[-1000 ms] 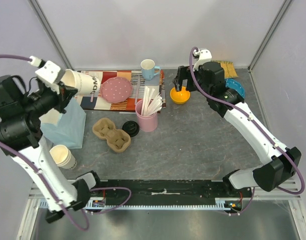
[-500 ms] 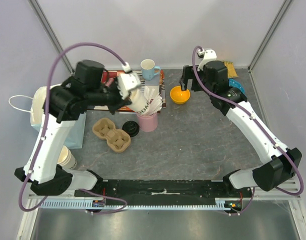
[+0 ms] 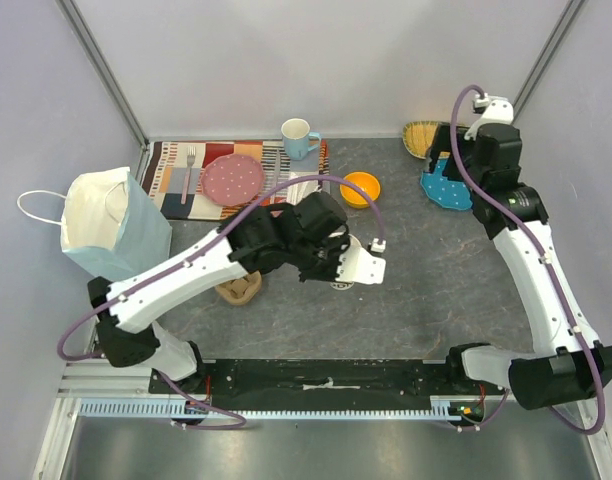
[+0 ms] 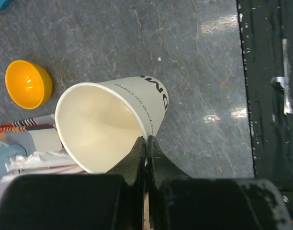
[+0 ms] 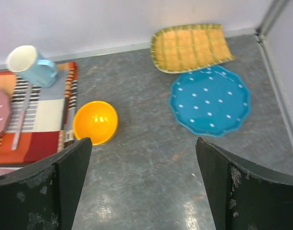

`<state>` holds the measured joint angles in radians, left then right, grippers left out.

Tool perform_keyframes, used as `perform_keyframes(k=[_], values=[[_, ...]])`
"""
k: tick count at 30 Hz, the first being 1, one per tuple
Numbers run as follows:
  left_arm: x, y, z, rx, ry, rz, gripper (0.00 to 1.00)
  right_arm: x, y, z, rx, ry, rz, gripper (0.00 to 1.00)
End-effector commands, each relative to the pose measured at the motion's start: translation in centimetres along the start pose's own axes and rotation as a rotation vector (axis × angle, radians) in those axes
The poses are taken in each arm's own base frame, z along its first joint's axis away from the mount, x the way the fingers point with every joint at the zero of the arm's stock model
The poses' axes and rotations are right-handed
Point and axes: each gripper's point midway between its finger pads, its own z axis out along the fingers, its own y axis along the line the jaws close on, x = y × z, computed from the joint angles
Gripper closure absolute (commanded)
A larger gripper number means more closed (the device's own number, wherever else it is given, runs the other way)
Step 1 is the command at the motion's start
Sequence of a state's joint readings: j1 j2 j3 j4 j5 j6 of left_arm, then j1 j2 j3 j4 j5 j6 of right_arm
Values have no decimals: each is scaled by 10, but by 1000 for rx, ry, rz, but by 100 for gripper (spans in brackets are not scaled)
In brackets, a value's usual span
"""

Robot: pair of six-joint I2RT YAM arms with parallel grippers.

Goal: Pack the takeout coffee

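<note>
At the left edge, the light-blue paper bag (image 3: 111,215) is standing open, well apart from the cup. Near the middle of the table (image 4: 199,72), the left gripper (image 4: 146,142) is pinching the rim of the paper cup (image 4: 96,127), its fingers closed tight on one spot of the wall. The cup is carrying no lid and is hanging tilted, mouth toward the wrist and base toward the table. The bag is therefore lying off to this gripper's left, and the left arm is by far the nearer one. On the right, the right gripper (image 5: 141,143) is hovering spread wide and empty, near the blue plate (image 5: 209,106). Half a second ago the left arm was holding the cup farther back, over the pink cup of sticks, and the right gripper was over the orange bowl (image 4: 28,84).
</note>
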<state>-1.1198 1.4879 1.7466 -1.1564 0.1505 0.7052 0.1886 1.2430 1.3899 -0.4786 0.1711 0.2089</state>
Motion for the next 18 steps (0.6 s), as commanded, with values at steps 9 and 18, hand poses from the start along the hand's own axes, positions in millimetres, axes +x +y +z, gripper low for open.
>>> perform_keyframes(k=[9, 18], values=[[-3, 20, 103, -88, -77, 156, 98, 19, -53, 0, 120, 51, 11, 2], [29, 15, 151, -86, -10, 123, 98, 19, -54, 4, 100, 44, 0, 2]])
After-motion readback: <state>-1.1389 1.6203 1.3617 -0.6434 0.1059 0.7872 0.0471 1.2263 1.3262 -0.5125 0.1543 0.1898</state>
